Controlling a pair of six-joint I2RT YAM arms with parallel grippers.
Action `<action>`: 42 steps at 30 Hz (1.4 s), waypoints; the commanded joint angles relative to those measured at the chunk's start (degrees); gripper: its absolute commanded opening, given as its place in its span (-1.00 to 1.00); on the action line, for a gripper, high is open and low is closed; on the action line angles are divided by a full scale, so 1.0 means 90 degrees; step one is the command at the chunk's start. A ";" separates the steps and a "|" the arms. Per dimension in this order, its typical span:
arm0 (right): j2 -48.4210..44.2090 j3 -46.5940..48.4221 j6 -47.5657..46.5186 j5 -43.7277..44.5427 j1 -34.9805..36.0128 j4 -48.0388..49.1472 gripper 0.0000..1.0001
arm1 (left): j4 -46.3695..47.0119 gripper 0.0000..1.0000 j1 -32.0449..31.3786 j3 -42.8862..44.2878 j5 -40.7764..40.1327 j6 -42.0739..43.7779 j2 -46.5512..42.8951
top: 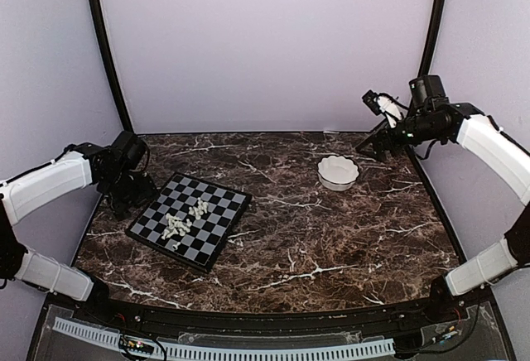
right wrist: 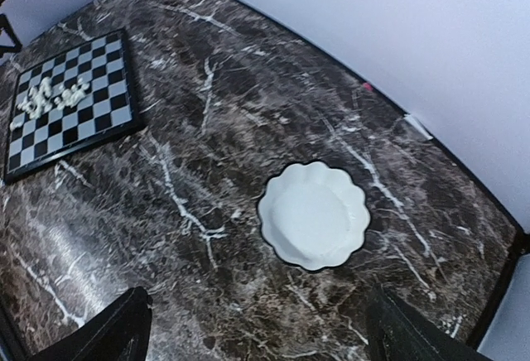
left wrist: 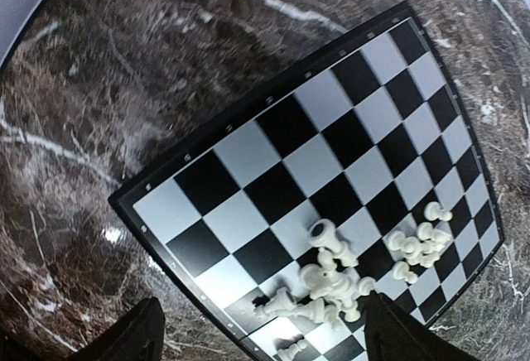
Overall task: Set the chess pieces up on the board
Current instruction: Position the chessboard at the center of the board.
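While both arms hang above the table (top: 315, 237), the board (top: 217, 220) lies flat on the marble in the lower left of the overhead view, turned at an angle so one corner points toward the near edge. The chess pieces (top: 174, 228) sit in two loose clusters near the middle of the board, none lined up along an edge. In the left wrist view the chess pieces (left wrist: 331, 282) crowd the lower right of the frame. Most are tipped over and touching one another, and a smaller bunch lies just beside them toward the right edge of the board (left wrist: 248, 162).

The left claw (top: 131, 189) hovers at the board's upper left edge. Its fingers (left wrist: 124, 336) are spread wide with nothing between them. The right claw (top: 373, 141) is up in the upper right of the overhead view, above and just beyond the white scalloped bowl (top: 338, 172). Its fingers (right wrist: 116, 328) are also wide apart and hold nothing. From that wrist camera the bowl (right wrist: 313, 214) sits at center right, well apart from the board (right wrist: 83, 104) in the upper left.
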 commanded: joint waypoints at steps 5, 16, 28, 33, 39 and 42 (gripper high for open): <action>0.1042 0.1043 0.0039 -0.0529 0.0635 -0.0517 0.79 | 0.0119 0.73 0.0063 -0.0623 0.0709 -0.0946 0.0538; 0.2419 0.1677 0.0006 -0.0413 0.1460 -0.0176 0.75 | 0.0116 0.76 0.0068 -0.1142 0.0880 -0.1780 0.0658; 0.3746 0.2372 0.0255 -0.0295 0.2313 0.0175 0.89 | 0.1316 0.82 0.1026 -0.1893 0.0807 -0.0994 0.0170; 0.4099 0.2569 0.0206 -0.0149 0.2468 0.0257 0.89 | 0.1783 0.82 0.1246 -0.1900 0.1029 -0.0417 0.0335; 0.4579 0.2782 0.0204 -0.0052 0.2551 0.0215 0.92 | 0.2615 0.78 0.1369 -0.1810 0.1517 0.0046 0.0575; 0.4645 0.2707 0.0205 -0.0056 0.2604 0.0201 0.92 | 0.2924 0.77 0.1375 -0.1604 0.1682 0.0379 0.0952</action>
